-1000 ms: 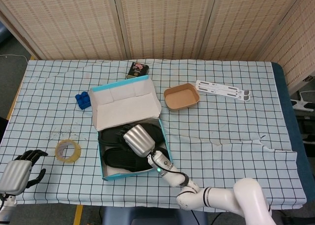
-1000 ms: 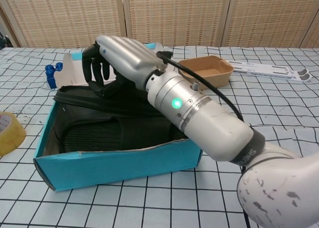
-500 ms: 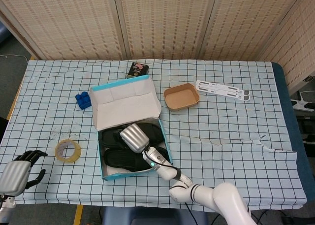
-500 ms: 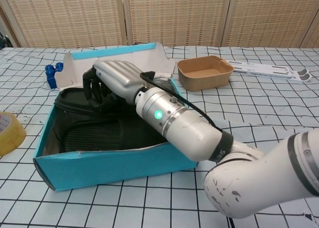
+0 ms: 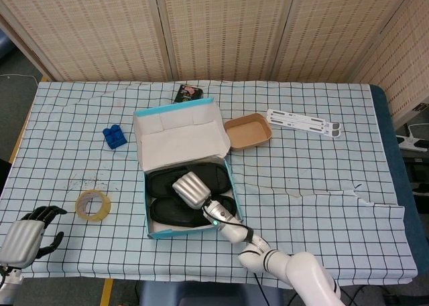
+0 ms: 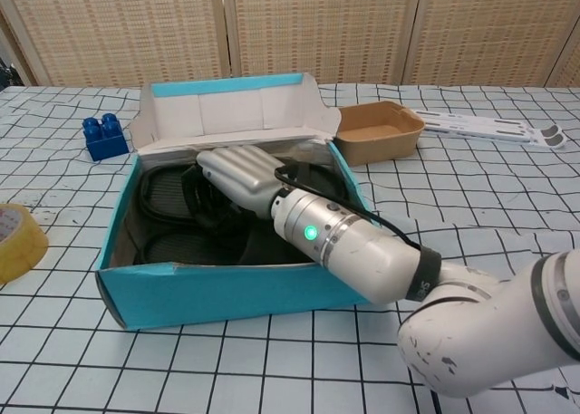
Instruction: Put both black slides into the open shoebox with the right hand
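We are working over a checked surface that is filling most of the head view. Our box is sitting left of centre, its lid folding back toward the top of the frame so the opening is staying clear for us. Both slides are lying inside it side by side, one toward the lid and one toward the near wall, so the placing looks done or nearly so.

Our right hand is reaching down into the box from the lower right of the chest view, palm down over the slides. Its fingers are curling downward against the slides, probably to press them flat below the rim; whether they are clamping anything or only resting there we cannot tell, since the hand's back is hiding the contact.

Our left hand is waiting at the lower left corner of the head view, holding nothing, fingers loosely bent and apart, kept out of the way because the job belongs to the right.

A brown tray is sitting just right of the lid, a tape roll at lower left, a blue block at the left.
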